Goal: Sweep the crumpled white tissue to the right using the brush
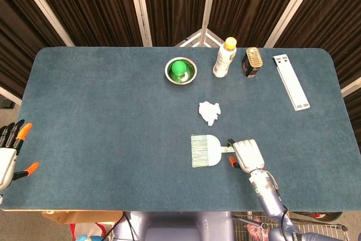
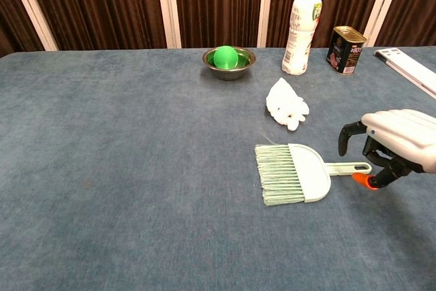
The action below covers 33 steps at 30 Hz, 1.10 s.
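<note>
The fingers [image 2: 354, 134] of the right hand [image 2: 398, 142] are being held curled downward over the handle end of the brush [image 2: 293, 174], and an orange fingertip is being shown just below that handle; whether the handle is actually being gripped cannot be told from either view. The brush is being left flat on the table [image 1: 101, 117], its bristles fanned away from the fingers and its handle pointed toward them. The tissue [image 2: 286, 105] is being seen beyond the fingers and slightly to their bristle side, apart from the brush.

Farther beyond the fingers, a bowl [image 1: 180, 71] with a green ball [image 1: 179, 70] in it, a bottle [image 1: 224, 57], a tin [image 1: 252, 61] and a white strip [image 1: 291, 81] are being shown along the far edge.

The left hand [image 1: 10, 149] is being held well away at the opposite table edge, its fingers spread and nothing in them.
</note>
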{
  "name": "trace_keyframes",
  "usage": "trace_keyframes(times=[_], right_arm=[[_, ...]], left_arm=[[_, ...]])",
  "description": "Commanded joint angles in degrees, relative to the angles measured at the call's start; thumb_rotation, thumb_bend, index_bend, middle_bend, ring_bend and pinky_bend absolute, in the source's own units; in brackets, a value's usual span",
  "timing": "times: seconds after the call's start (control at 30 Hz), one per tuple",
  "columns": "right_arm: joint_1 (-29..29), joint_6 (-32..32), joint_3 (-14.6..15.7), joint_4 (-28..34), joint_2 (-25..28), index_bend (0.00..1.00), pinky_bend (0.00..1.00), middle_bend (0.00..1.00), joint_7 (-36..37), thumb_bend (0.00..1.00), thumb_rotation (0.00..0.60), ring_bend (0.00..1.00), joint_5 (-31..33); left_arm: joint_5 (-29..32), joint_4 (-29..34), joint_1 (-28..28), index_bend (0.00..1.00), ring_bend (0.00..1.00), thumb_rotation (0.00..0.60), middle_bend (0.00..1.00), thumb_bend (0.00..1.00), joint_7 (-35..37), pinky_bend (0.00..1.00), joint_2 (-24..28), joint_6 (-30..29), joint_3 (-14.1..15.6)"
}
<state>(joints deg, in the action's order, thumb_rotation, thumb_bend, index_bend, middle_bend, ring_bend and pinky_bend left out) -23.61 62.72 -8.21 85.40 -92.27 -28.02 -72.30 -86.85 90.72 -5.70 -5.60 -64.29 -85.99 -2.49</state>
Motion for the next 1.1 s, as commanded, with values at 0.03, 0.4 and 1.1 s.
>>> trace_keyframes(times=[0.03,0.4,1.1], right_arm=[[-0.6,-0.6,-0.2,-1.0,-1.0,0.44,0.93,0.92,-0.4,0.35,0.6,1.0,0.8],[-1.8,-1.8,-0.6,-5.4,-3.9,0.44,0.93,0.92,-0.3,0.35,0.6,1.0,3.4],[-3.0,-1.3,-0.3,-6.7,-5.3,0.77,0.93,0.92,1.1,0.58,0.6,1.0,3.5]], left_arm=[[0.1,0.0,0.0,0.0,0.0,0.6,0.0,0.0,0.1,0.06,0.0,0.0,0.0],[-0.2,0.0,0.0,0.0,0.0,0.6,0.0,0.0,0.2,0.06,0.0,-0.1,0.0],[0.3,-0.2,-0.3,0.0,0.0,0.6,0.0,0.0,0.8,0.06,0.0,0.2,-0.3]])
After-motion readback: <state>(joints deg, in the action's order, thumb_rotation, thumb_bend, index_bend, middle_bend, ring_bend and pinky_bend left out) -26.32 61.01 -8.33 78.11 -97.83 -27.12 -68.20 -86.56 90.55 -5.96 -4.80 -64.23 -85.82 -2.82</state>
